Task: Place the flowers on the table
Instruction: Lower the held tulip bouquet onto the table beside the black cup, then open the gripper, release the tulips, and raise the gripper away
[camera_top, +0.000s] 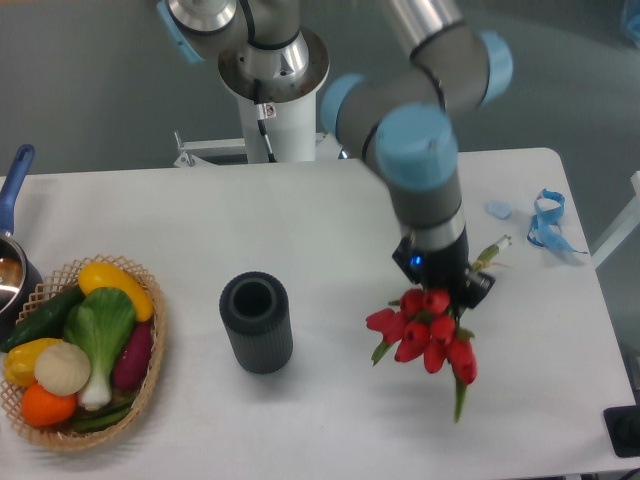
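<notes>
Red tulips, the flowers (425, 335), hang from my fingers (441, 282) over the right half of the white surface (330, 230). My fingers are closed on the bunch near its stems; the heads point down and toward the camera, and a green stem end (488, 253) sticks out past my wrist toward the far right. Whether the lowest blooms touch the surface I cannot tell; the bunch sits low above it. My arm (420, 150) comes down from the upper middle, its blue-capped joint above the flowers.

To the left of the flowers, apart from them, a dark ribbed vase (257, 322) stands upright with its mouth open to the camera. At the left edge a wicker basket (150, 375) holds vegetables: yellow, green, white, orange and purple. Beside it, at the frame's edge, a pot with a blue handle (14, 185). Near the far right edge lies a blue ribbon (548, 222), with a small pale blue bit (498, 209) just beside it.
</notes>
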